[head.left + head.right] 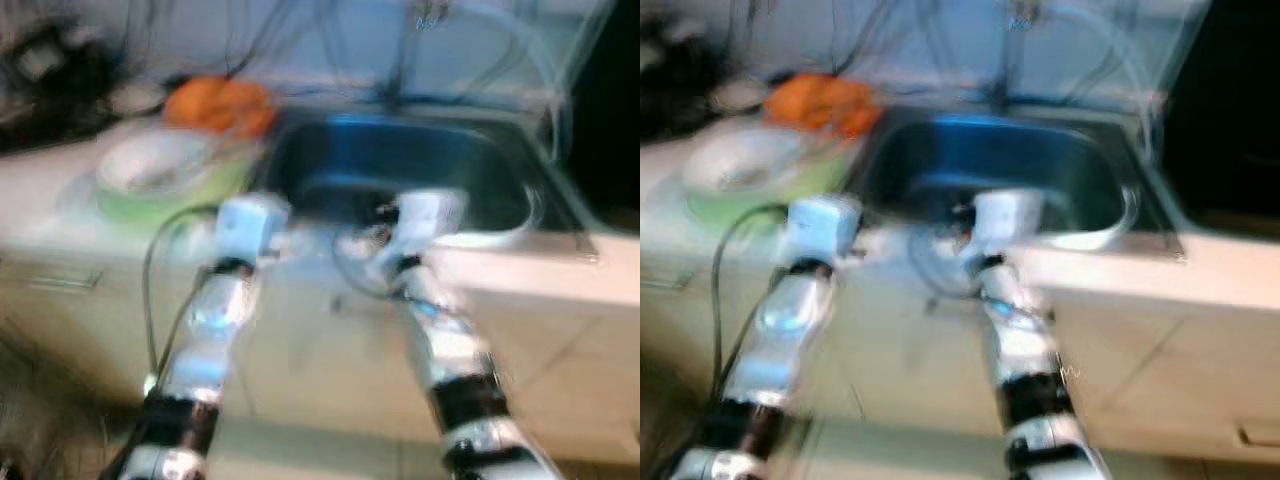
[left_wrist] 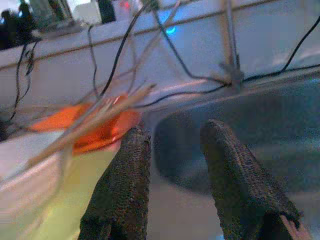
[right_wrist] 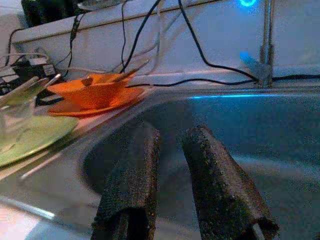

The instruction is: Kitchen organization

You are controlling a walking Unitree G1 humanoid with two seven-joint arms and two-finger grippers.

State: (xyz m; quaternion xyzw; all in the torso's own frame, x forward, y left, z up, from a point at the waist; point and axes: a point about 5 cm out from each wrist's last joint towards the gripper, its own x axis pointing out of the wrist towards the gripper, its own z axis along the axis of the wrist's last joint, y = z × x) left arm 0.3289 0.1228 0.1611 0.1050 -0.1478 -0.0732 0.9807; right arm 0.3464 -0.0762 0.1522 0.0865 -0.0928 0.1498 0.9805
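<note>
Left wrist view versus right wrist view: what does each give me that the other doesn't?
Left wrist view: the open left gripper over the rim between the pale green plate and the steel sink, with thin sticks crossing in front. Right wrist view: the open right gripper pointing into the basin. Both: the orange dishes, black cables, the sink and a blue light on the wall.

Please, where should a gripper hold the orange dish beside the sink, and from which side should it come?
Probably at the orange dish's thin rim nearest the sink, coming low from the sink side. It is shallow and wide, so only the edge fits between fingers. Utensils lie inside it, so a grip from above looks awkward.
</note>
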